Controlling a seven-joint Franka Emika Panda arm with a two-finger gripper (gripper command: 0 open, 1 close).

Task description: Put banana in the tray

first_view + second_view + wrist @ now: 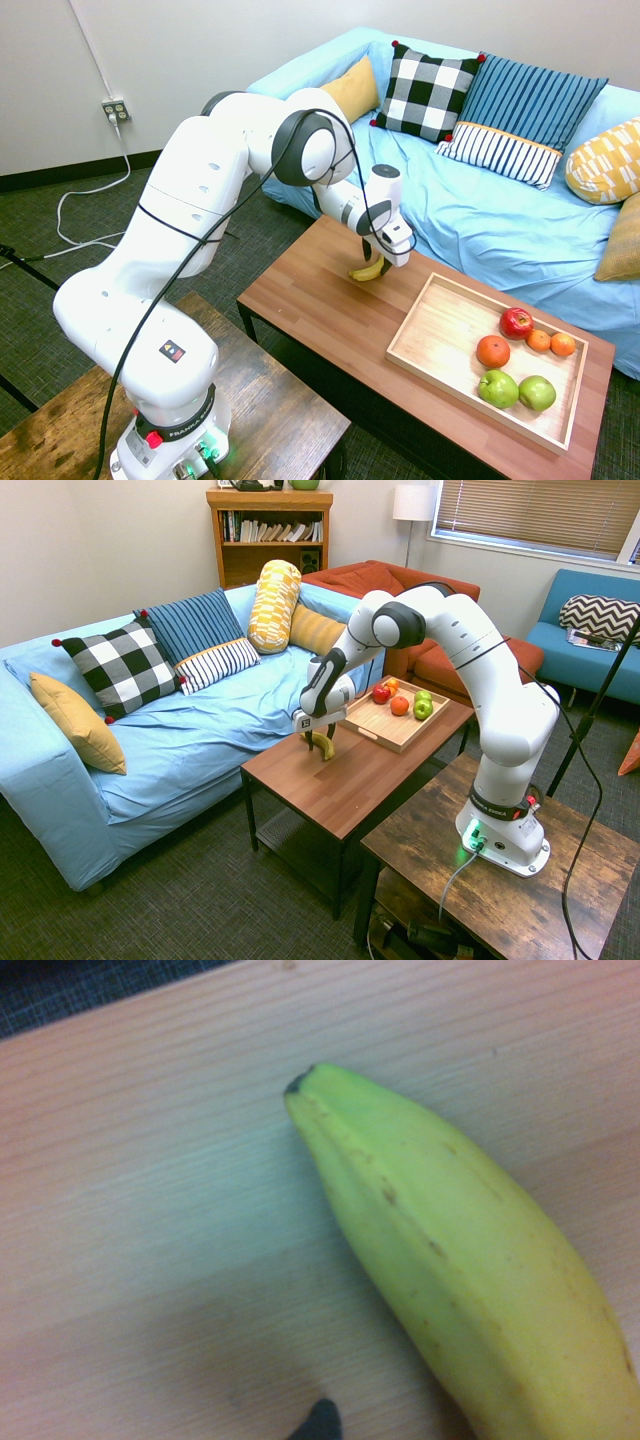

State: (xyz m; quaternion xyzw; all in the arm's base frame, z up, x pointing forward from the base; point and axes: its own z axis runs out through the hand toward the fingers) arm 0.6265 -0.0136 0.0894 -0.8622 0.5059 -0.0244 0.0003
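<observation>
So I've got the gripper (385,262) pointing straight down over the banana (367,270), which is lying on the reddish-brown coffee table (320,310), out on the bare wood and not in the tray (445,345). The fingers sit either side of the fruit from what I can see, and they're still spread and not yet pinching it, but honestly I can't tell whether they've started to close. The wrist cam is filled with the banana (450,1280): yellow-green skin, a few brown flecks, dark tip, flat on the wood grain. The light wooden tray is on the same table, a short way off from the banana, toward the end further from the arm's base. In it there's a red apple (516,322), an orange (493,351), two smaller oranges (551,342) and two green apples (517,390), all bunched at its far end, with the end nearer the banana bare. Behind the table is a sofa under a light blue cover (480,220) with a checked pillow (428,90) and a striped one (525,115).
</observation>
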